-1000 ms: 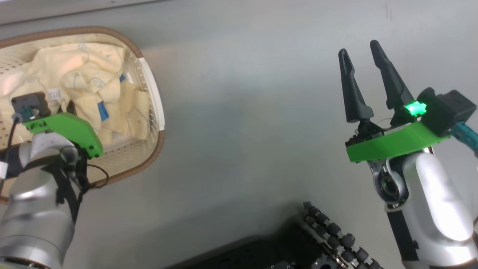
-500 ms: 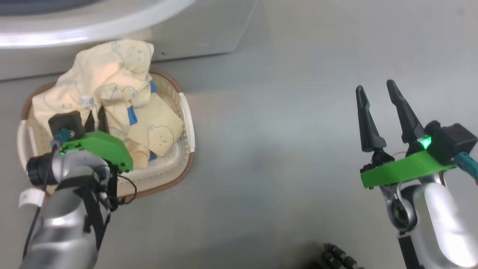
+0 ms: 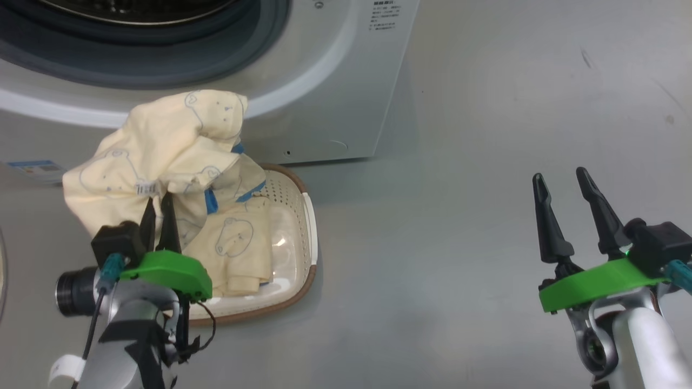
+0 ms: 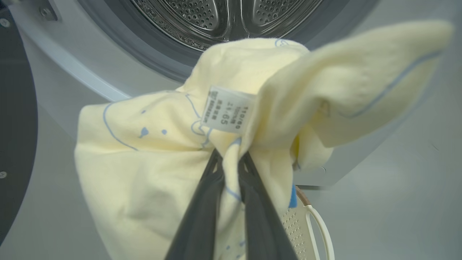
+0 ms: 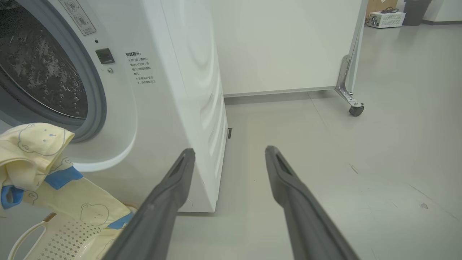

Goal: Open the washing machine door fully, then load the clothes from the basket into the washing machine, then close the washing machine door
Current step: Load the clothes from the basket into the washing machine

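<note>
The clothes (image 3: 162, 146) hang in a pale yellow bunch from the left gripper (image 3: 158, 201). Its two dark fingers (image 4: 202, 216) are pinched almost together on a fold just under the white tag (image 4: 227, 110). The bunch is lifted over the basket (image 3: 309, 216), its lower part trailing down inside. It sits right in front of the washing machine (image 3: 335, 81), below the open drum (image 4: 223, 14). Well off to the right, the right gripper (image 3: 559, 175) stands over the floor (image 3: 459, 259), fingers spread wide and holding nothing.

Dark right pincer (image 3: 558, 173), green mount (image 3: 594, 281)
</note>
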Motion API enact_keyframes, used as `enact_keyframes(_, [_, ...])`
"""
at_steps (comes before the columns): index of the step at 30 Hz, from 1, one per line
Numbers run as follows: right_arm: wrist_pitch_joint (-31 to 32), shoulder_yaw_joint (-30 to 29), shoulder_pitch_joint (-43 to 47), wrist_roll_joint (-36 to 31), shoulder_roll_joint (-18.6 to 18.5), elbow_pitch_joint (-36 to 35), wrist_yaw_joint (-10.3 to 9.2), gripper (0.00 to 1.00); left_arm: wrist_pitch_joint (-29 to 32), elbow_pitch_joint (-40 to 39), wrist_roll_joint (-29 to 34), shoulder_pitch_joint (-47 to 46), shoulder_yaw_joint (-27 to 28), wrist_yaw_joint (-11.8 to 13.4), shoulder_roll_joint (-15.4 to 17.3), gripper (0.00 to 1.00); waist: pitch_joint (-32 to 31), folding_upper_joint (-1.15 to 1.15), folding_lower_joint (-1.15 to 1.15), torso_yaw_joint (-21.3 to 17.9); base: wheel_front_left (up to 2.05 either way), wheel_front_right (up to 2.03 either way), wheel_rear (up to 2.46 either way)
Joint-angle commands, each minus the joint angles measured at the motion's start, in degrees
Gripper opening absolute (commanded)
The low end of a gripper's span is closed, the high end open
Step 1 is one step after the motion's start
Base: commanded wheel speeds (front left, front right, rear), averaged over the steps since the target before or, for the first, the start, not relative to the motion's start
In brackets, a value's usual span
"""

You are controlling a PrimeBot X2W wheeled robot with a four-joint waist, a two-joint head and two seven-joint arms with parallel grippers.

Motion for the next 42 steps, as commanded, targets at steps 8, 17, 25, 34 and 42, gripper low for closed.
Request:
enact_keyframes(8, [1.84,0.21,3.25,-1.45,-0.55,-3.76,-0.16,1.00,-0.82,-10.04,3.18,6.56,3.37,2.02,1.60,0.00,-7.72,-0.01,0.01,3.19,0.00,0.00,0.00])
enact_keyframes(17, [3.11,1.10,5.72,-2.16,-0.55,-4.68,-0.16,1.00,-0.22,-16.98,3.92,12.57,2.34,3.49,1.72,0.00,-12.99,-0.01,0.01,4.79,0.00,0.00,0.00])
enact_keyframes(25, [4.34,2.54,8.23,-2.03,-0.55,-5.89,-0.16,1.00,2.25,-23.02,4.19,17.42,0.94,4.75,2.09,0.00,-16.50,-0.01,0.01,5.85,0.00,0.00,0.00])
enact_keyframes(34, [5.11,3.40,10.25,-1.89,-0.55,-7.07,-0.16,1.00,4.10,-26.71,4.10,20.51,0.01,5.63,2.54,0.00,-18.76,-0.01,0.01,6.44,0.00,0.00,0.00])
enact_keyframes(42, [5.29,3.51,10.90,-1.50,-0.55,-7.69,-0.16,1.00,4.59,-27.88,3.93,20.74,-0.14,5.97,3.17,0.00,-18.43,-0.01,0.01,6.46,0.00,0.00,0.00])
